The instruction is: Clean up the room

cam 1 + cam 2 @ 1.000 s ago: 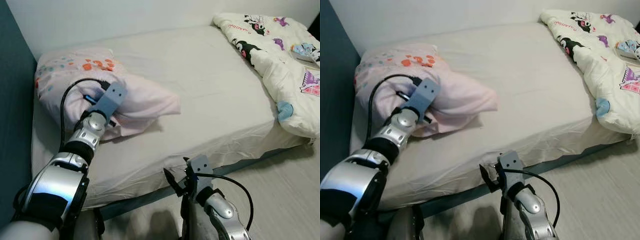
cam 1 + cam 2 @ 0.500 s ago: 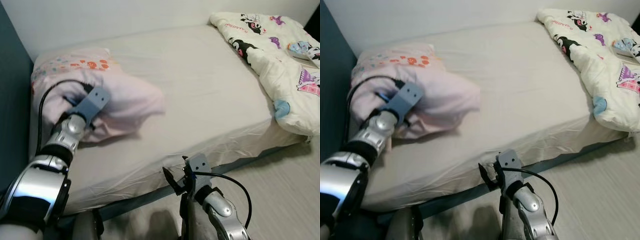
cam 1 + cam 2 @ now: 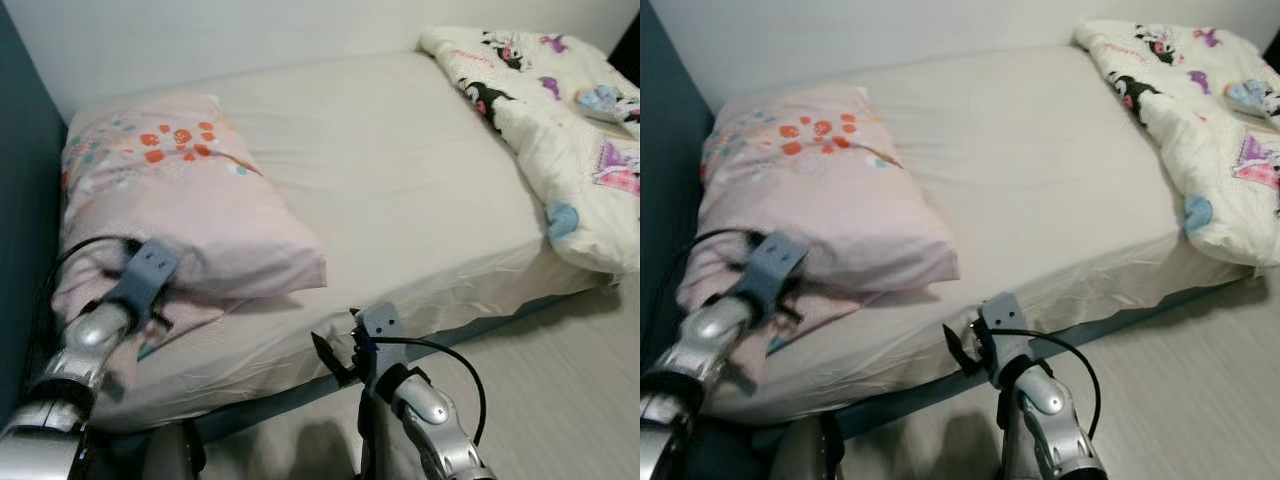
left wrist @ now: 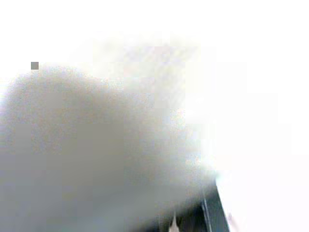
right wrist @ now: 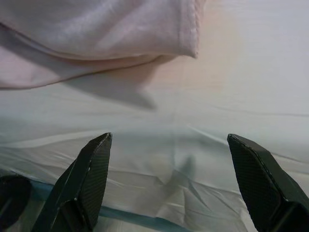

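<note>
Now my left hand [image 3: 165, 290] is at the near edge of the soft, light pillow [image 3: 190, 215], grip unclear; right hand [image 5: 169, 188] wide.

a pink pillow [image 3: 190, 215] is lying on the bed [image 3: 400, 190], the left claw [image 3: 160, 285] pressing into its near edge.

Left arm [image 3: 75, 355] stretched forward and low, wrist [image 3: 145, 283] raised, left gripper [image 3: 790, 262] in sight at the pillow's near edge, finger state not readable; wrist picture a pale blur. Right arm [image 3: 425, 420] bent low at centre, right gripper [image 5: 169, 188] pointing forward, both black fingers [image 5: 87, 174] spread wide apart, gripping nothing.
</note>
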